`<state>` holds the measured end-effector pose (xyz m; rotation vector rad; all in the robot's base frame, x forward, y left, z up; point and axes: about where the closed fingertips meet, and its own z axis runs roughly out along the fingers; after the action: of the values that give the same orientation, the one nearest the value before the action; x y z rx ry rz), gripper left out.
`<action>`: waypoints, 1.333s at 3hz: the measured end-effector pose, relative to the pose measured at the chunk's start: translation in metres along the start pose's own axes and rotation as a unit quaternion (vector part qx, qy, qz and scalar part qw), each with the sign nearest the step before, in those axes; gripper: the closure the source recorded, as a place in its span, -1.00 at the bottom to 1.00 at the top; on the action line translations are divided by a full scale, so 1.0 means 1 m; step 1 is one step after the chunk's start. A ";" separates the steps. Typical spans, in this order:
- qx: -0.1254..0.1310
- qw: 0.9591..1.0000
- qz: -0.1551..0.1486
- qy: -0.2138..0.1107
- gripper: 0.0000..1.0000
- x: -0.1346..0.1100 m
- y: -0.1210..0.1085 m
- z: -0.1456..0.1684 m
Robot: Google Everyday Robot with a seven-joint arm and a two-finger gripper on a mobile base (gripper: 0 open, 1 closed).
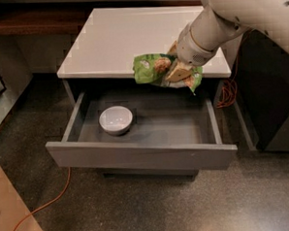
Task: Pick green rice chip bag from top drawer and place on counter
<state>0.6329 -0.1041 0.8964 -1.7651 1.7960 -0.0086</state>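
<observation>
The green rice chip bag (pixel 149 68) is crinkled, bright green with pictured tan chips. My gripper (pixel 177 70) is shut on it and holds it in the air at the front edge of the counter (pixel 126 36), above the back of the open top drawer (pixel 141 154). The bag hangs tilted, its left end over the counter's front edge. The white arm reaches in from the upper right and hides most of the fingers. The drawer is pulled fully out, with a grey interior.
A white bowl (pixel 116 119) sits in the drawer's left half. A dark wooden shelf (pixel 28 21) runs behind the counter at left. An orange cable (pixel 47 205) lies on the floor at lower left. A dark cabinet (pixel 274 96) stands at right.
</observation>
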 end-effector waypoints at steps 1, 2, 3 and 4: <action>0.005 1.000 -0.001 0.003 1.00 0.001 -0.002 0.001; 0.019 1.000 -0.004 0.012 1.00 0.004 -0.008 0.004; 0.041 0.999 -0.017 0.023 1.00 0.005 -0.028 0.003; 0.059 0.997 -0.024 0.030 1.00 0.007 -0.050 0.004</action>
<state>0.6804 -0.1139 0.9112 -1.7398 1.7571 -0.1867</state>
